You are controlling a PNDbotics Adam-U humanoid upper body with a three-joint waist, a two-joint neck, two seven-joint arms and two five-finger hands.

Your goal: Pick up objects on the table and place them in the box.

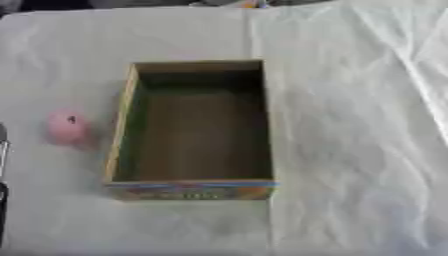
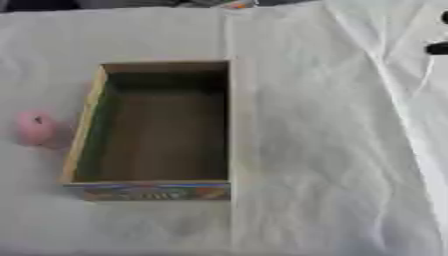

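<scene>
Looks like a test bench in a lab: a table (image 1: 350,125) draped in a creased white sheet, one open box (image 1: 194,190) set out

Matt cardboard box (image 1: 194,190), wrinkled white cloth (image 1: 350,150)

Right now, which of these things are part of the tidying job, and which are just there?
Part of the job:
- pink object, on the cloth left of the box, not yet packed
- open box, nothing visible inside

Just there:
- white cloth covering the table
- dark bits at the right edge, too little showing to identify
</scene>
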